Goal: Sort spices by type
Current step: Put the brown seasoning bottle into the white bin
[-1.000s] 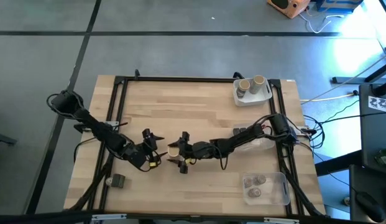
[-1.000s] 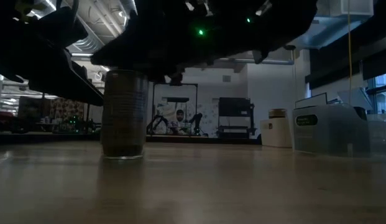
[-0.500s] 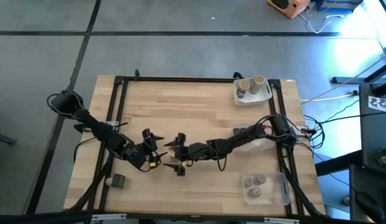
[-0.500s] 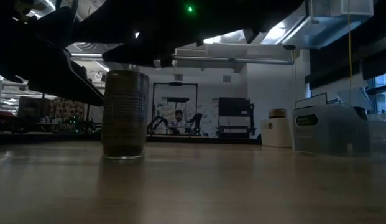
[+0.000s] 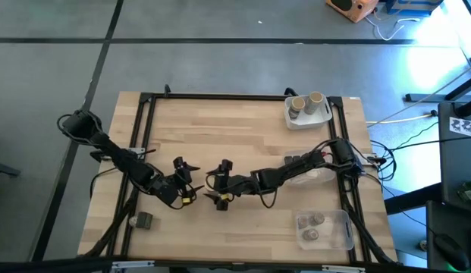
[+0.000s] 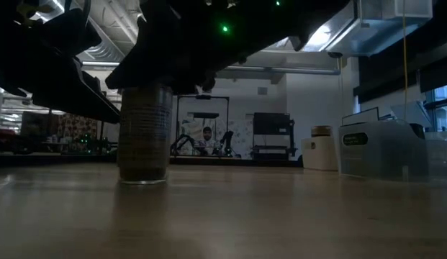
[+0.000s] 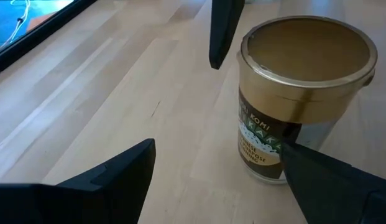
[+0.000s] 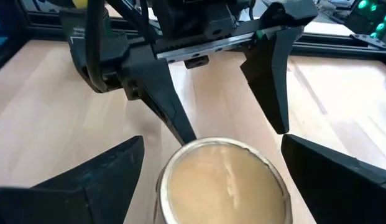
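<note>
Both arms are dark, slim and many-jointed, with black cables looped along their links. The left pincer (image 5: pixel 181 173) ends in two tapering matte-black fingers (image 8: pixel 271 68) on a black crossbar. The right pincer (image 5: pixel 221 184) has flat, wedge-shaped black fingers (image 8: pixel 87 180). Small green lights glow under the arm body at the low view's top.

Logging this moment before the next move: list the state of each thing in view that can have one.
tan-topped jar: upright on the table, lid on, not gripped.
right gripper: open, fingers either side of the jar.
left gripper: open, empty, beside the jar.
white tray: holds upright jars.
clear tray: holds small round containers.
dark grey block: alone near the table's corner.
</note>
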